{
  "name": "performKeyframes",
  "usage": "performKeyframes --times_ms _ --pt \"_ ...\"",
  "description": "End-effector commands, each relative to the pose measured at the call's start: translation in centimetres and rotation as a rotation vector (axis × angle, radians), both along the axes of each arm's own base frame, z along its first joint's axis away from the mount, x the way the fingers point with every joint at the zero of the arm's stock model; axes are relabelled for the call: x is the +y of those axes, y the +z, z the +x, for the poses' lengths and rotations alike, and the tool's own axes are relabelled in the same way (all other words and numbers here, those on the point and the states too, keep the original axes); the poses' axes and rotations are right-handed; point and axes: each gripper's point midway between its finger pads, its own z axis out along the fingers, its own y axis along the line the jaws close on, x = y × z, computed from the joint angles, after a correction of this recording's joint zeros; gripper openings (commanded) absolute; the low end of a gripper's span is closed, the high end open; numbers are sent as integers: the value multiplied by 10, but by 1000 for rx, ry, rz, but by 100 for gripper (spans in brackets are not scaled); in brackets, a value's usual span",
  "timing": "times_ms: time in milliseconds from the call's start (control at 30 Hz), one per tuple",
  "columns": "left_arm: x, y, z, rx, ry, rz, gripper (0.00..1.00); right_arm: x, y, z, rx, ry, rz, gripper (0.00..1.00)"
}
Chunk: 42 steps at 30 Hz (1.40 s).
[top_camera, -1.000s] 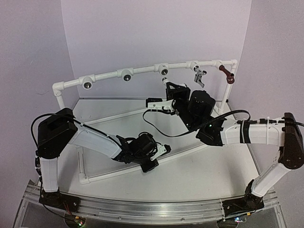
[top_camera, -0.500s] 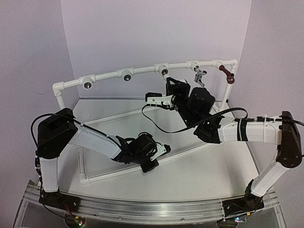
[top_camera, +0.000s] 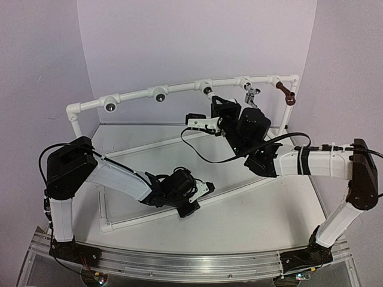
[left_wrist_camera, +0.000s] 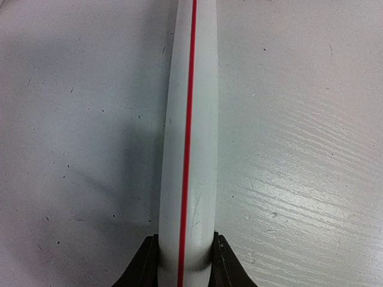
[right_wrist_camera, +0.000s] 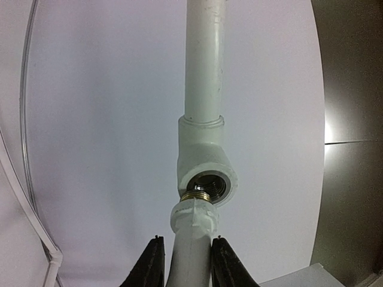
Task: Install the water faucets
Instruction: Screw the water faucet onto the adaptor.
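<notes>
My right gripper (right_wrist_camera: 187, 239) is shut on the white plastic faucet (right_wrist_camera: 194, 236). The faucet's brass threaded end (right_wrist_camera: 200, 196) sits at the mouth of a white tee socket (right_wrist_camera: 206, 170) on the PVC frame, slightly tilted. In the top view my right gripper (top_camera: 214, 110) is just below the third socket (top_camera: 207, 90), with the gripper's white camera mount sticking out to the left. The silver faucet (top_camera: 251, 94) and the red-brown faucet (top_camera: 286, 94) hang from the frame's right end. My left gripper (top_camera: 200, 190) is shut on the frame's low front pipe (left_wrist_camera: 187, 119), which has a red line.
Two open tee sockets (top_camera: 110, 106) (top_camera: 160, 95) are on the left part of the top rail. The frame's upright posts stand at the left (top_camera: 75, 122) and right (top_camera: 293, 89) ends. A black cable (top_camera: 206, 158) loops under my right wrist.
My right arm has moved up and back, bringing the white faucet closer to the third socket. The left arm has stayed on the low pipe.
</notes>
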Motion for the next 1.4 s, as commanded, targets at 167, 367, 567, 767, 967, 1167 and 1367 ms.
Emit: performKeyframes --times_ms 167,367,567,767,967,1167,1367 --pt "63 -91 -35 201 78 254 0 2 47 -6 -62 35 117 0" --pt "63 -90 -34 202 79 252 0 4 43 -5 -50 39 112 0" --pt "63 -92 -45 214 67 254 0 6 37 -6 -38 45 104 0" --pt "68 -96 -74 216 33 285 0 10 26 -16 -10 52 76 0" --pt "75 -96 -87 242 60 280 0 11 25 -26 5 48 83 0" --pt "82 -104 -87 232 84 301 0 11 32 -32 58 51 119 0" --pt "84 -106 -87 237 97 305 0 6 49 -36 137 73 216 0"
